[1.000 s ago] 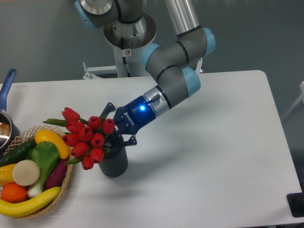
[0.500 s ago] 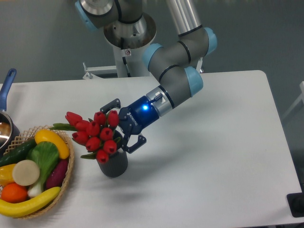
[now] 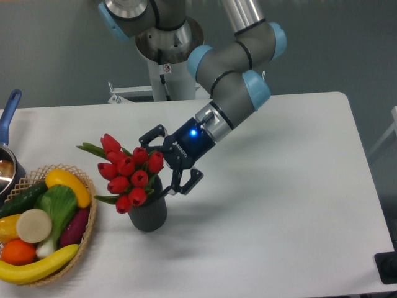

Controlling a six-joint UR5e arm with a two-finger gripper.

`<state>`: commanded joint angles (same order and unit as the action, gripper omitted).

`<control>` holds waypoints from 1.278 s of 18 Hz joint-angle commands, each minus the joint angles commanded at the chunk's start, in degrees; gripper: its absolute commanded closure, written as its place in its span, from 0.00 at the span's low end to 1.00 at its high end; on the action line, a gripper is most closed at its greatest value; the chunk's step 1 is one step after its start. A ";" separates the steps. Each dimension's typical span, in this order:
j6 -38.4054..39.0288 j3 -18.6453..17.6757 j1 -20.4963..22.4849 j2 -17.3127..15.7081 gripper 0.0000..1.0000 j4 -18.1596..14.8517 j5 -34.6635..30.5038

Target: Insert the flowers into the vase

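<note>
End effector (image 3: pixel 166 162) at frame centre, fingers spread wide, just right of flowers (image 3: pixel 127 174), no grip visible. Flowers lean left out of vase (image 3: pixel 147 213), lower left of centre on table (image 3: pixel 273 205). Since earlier: fingers opened, bunch more upright; insertion looks almost done.

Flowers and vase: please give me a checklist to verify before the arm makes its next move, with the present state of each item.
1. Stems inside the vase mouth: ok, the flowers rise out of it.
2. Bunch upright: not ok, it leans left toward the wicker basket.
3. Gripper released: ok, fingers look spread, though close beside the buds.
4. Vase upright on the table: ok.
5. How deep the stems sit: cannot tell, hidden inside.
6. Retreat path up and right: ok, nothing stands there.
</note>
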<state>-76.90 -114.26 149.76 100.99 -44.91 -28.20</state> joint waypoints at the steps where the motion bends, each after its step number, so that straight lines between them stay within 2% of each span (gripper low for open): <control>1: 0.00 -0.26 0.44 -0.53 0.00 0.00 -1.32; 4: -0.09 0.08 2.89 -2.72 0.00 0.00 -6.23; 8: -2.63 1.40 8.25 -6.42 0.00 0.00 -17.65; 12: -2.72 5.17 12.12 -8.52 0.00 -0.17 -24.69; 15: -2.81 8.60 13.01 -8.88 0.00 -0.96 -30.31; 18: -8.40 10.89 13.36 -10.37 0.00 -5.78 -36.55; 20: -16.13 11.86 14.84 -11.51 0.00 -11.31 -40.34; 23: -24.94 13.79 18.10 -12.75 0.00 -18.35 -41.41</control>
<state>-101.84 -100.47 167.86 88.25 -63.26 -69.61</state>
